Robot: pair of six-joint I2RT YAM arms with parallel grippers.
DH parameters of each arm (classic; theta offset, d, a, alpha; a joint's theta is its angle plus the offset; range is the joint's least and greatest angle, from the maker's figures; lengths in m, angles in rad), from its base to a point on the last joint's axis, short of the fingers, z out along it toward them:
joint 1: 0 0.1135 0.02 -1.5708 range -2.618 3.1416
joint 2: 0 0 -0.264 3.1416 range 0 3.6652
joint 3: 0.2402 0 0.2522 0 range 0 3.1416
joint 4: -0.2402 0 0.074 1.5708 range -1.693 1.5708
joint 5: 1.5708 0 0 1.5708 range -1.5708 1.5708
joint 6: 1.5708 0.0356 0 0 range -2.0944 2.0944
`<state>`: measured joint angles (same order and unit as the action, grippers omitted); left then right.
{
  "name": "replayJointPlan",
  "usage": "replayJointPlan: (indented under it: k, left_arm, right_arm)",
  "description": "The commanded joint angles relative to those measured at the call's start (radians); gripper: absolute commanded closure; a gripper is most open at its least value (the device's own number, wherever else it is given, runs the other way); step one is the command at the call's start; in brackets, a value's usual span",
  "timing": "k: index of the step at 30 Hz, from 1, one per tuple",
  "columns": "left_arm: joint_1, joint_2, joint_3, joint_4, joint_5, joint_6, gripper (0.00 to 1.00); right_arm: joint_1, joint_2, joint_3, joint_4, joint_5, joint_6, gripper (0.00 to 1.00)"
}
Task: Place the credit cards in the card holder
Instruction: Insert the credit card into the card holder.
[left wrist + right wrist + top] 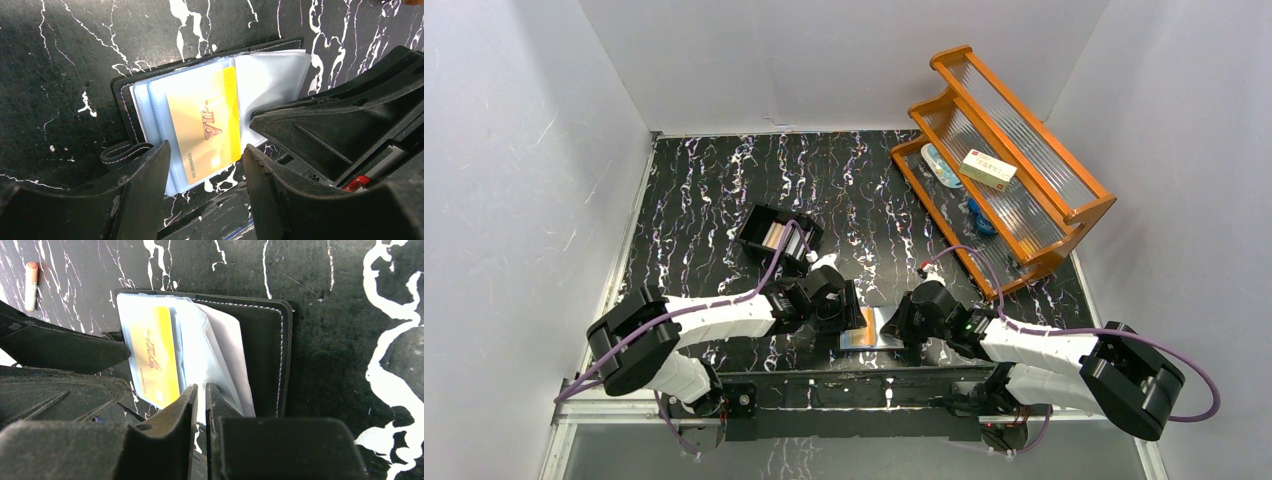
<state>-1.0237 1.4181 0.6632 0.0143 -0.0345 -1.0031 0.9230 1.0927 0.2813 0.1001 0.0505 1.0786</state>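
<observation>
Where the surface met its near edge, we logged the card holder, lying open and flat between the two arms, black cover down, clear pockets up.

Item: left gripper, jaws apart and astride the near end of a gold card marked VIP. Each jaw sat close by a long edge, but we could not tell whether they pressed it. The card lay partly inside a pocket, its right long edge sticking out.

Item: right gripper, jaws almost closed, nipping a clear sleeve just right of the card. That leaf stood raised off the cover.

Step in hand, by our judgement: seating this card in its pocket. The next move called for a straight push leftward across the card's width, deeper into the pocket, with the leaf held clear so the mouth did not buckle.

Farther back, well apart: a black box holding what looked like more cards.

Farthest, to the right: a wooden rack bearing a cream carton.
</observation>
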Motion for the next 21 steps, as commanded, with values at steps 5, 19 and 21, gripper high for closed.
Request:
replayJointPlan:
  k: [5,19,21]
  left_arm:
    - [-0.003,0.027,0.014,-0.022,-0.031,0.003,0.45]
    - [-0.003,0.07,0.072,-0.132,-0.067,0.009,0.46]
    - [-0.003,0.078,0.078,-0.135,-0.064,0.011,0.46]
  right_arm:
    - [0.0,0.007,-0.03,-0.08,0.025,-0.008,0.81]
    - [-0.001,0.025,-0.024,-0.071,0.015,-0.013,0.82]
    - [0.0,0.023,-0.024,-0.072,0.015,-0.013,0.82]
